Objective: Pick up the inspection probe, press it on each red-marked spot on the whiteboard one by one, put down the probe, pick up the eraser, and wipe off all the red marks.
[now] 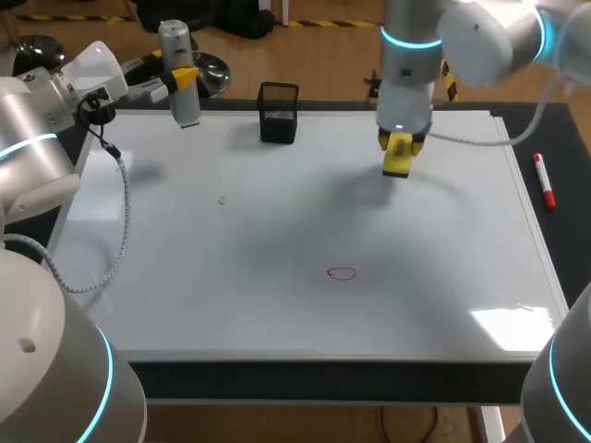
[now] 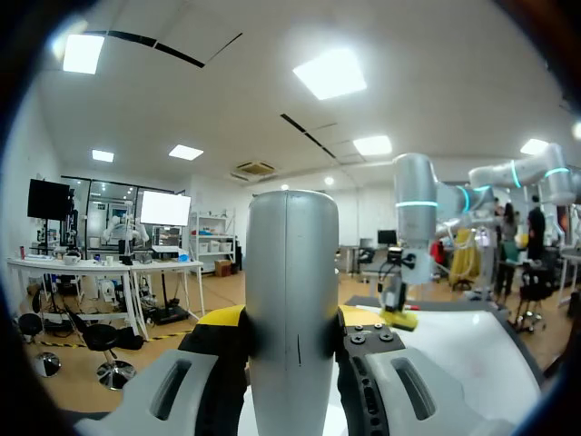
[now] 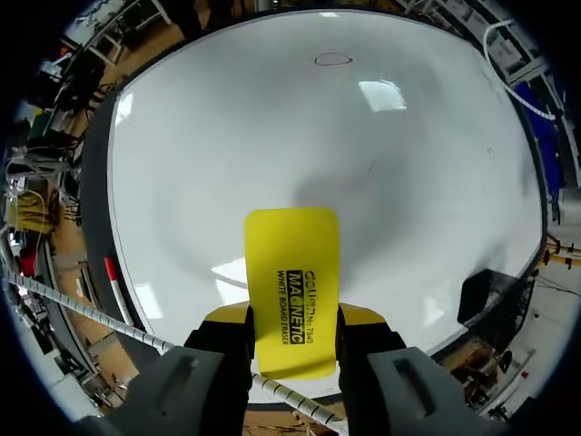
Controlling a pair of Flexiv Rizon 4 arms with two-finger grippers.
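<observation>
Wipe step in hand: yellow eraser [image 1: 398,157] clamped in right jaws, hovering over the whiteboard's [image 1: 231,286] far side, well apart from the one red ring [image 1: 342,272] nearer the front, so next move is drop and sweep there; left jaws grip the probe [image 1: 181,78] aloft at far-left corner, not yet put down.

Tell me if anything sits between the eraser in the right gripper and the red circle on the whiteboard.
Nothing visible does. Only bare whiteboard lies between the yellow rectangular eraser in the right gripper and the small red circle. The black mesh pen holder stands aside, near the far edge.
</observation>
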